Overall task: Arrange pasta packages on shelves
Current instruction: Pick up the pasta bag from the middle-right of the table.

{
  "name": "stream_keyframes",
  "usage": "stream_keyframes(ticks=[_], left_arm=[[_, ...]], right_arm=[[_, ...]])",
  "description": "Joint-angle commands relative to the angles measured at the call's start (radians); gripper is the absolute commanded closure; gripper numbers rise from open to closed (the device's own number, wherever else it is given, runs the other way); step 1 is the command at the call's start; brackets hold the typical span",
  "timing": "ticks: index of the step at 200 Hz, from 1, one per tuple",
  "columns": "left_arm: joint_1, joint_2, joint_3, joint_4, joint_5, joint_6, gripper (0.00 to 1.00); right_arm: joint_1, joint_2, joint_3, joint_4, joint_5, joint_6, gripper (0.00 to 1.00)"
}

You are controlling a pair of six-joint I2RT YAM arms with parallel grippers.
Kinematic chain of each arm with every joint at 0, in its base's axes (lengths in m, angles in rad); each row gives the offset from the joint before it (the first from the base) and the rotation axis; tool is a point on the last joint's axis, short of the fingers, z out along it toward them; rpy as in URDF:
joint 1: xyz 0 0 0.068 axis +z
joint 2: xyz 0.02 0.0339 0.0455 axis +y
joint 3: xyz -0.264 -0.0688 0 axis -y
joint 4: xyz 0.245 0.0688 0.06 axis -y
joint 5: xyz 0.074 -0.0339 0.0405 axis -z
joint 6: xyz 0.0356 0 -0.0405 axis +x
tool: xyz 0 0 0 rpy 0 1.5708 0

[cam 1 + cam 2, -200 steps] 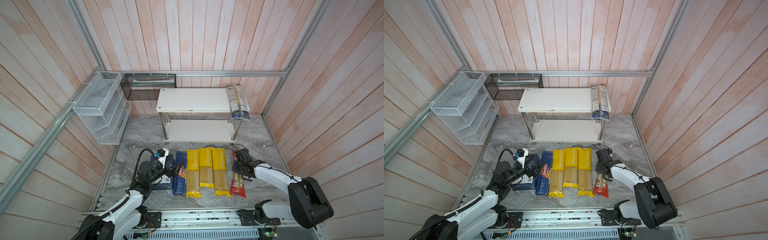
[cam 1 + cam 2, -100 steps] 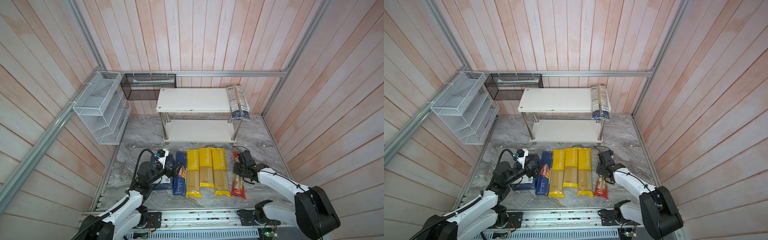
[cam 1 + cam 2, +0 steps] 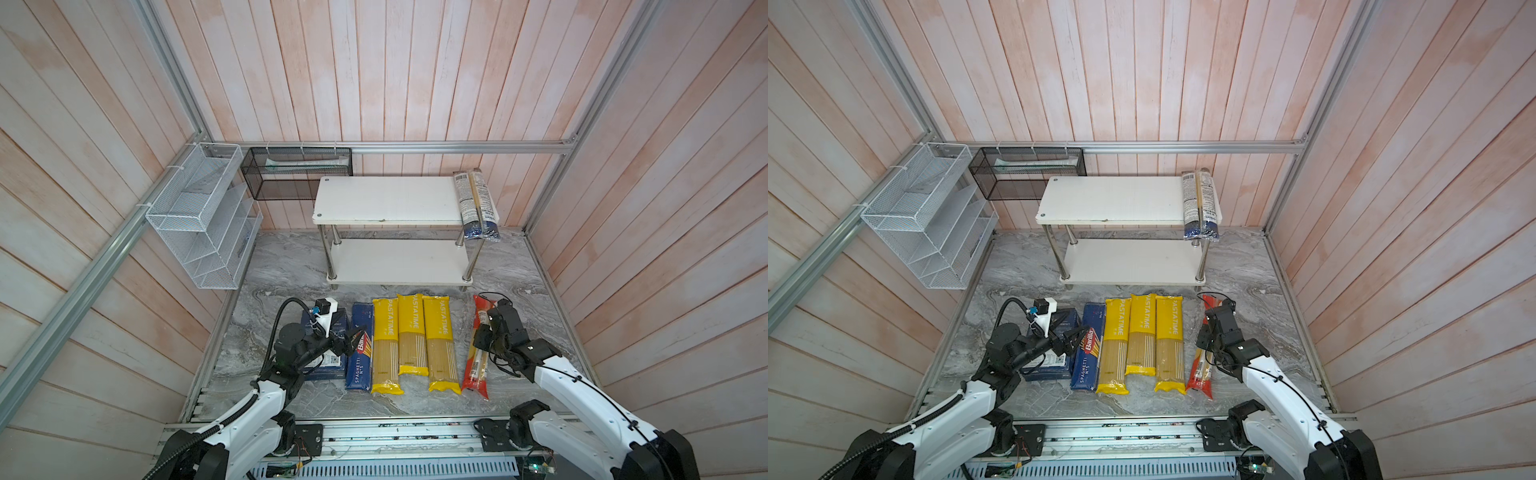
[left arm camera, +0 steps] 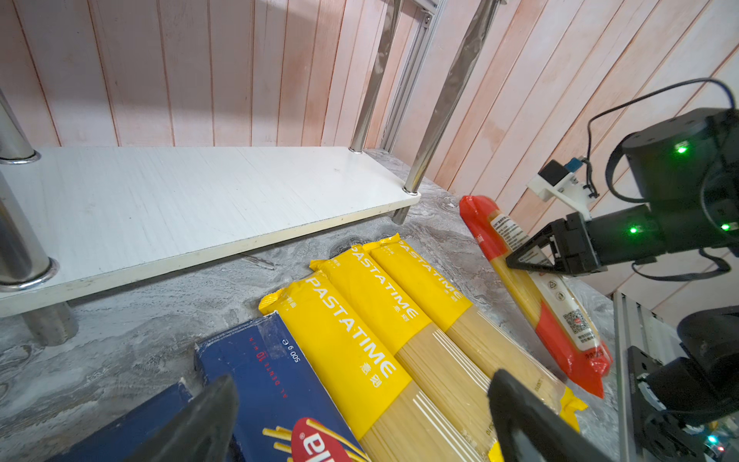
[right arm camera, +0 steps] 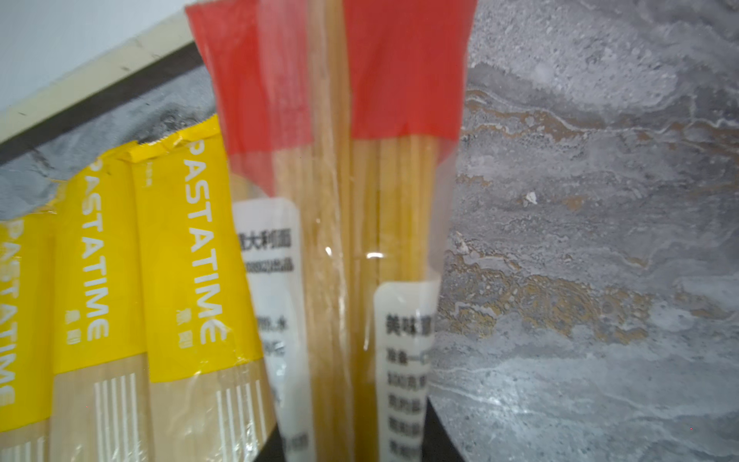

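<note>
Pale pink-washed wooden plank walls (image 3: 374, 62) close me in on three sides, framed by silver aluminium profile rails (image 3: 415, 146). Under me lies a grey marbled stone-look floor (image 3: 282, 266). On my left a white wire mesh basket (image 3: 199, 216) with tiered compartments hangs from the side rail. A black mesh basket (image 3: 297, 174) hangs from the back rail just beside it. The light is soft and even.
</note>
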State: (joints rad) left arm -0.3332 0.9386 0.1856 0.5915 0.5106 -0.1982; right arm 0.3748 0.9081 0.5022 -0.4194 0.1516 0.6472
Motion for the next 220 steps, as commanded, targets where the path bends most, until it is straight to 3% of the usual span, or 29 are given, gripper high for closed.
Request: stream_keyframes(ticks=[1,100,153,220], left_arm=[[-0.003,-0.003,-0.013,0.013,-0.017,0.019,0.00],[-0.004,0.005,-0.007,0.011,-0.012,0.018,0.00],[-0.003,0.008,-0.006,0.011,-0.007,0.017,0.00],[-0.004,0.015,-0.004,0.010,-0.012,0.017,0.00]], right_arm=[[-0.010,-0.050,0.023,0.066,-0.029,-0.007,0.91],[0.020,-0.022,0.224,0.092,-0.215,-0.084,0.94],[0.069,-0.001,0.287,0.086,-0.219,-0.100,0.95],[0.217,-0.006,0.388,0.067,-0.149,-0.112,0.98]])
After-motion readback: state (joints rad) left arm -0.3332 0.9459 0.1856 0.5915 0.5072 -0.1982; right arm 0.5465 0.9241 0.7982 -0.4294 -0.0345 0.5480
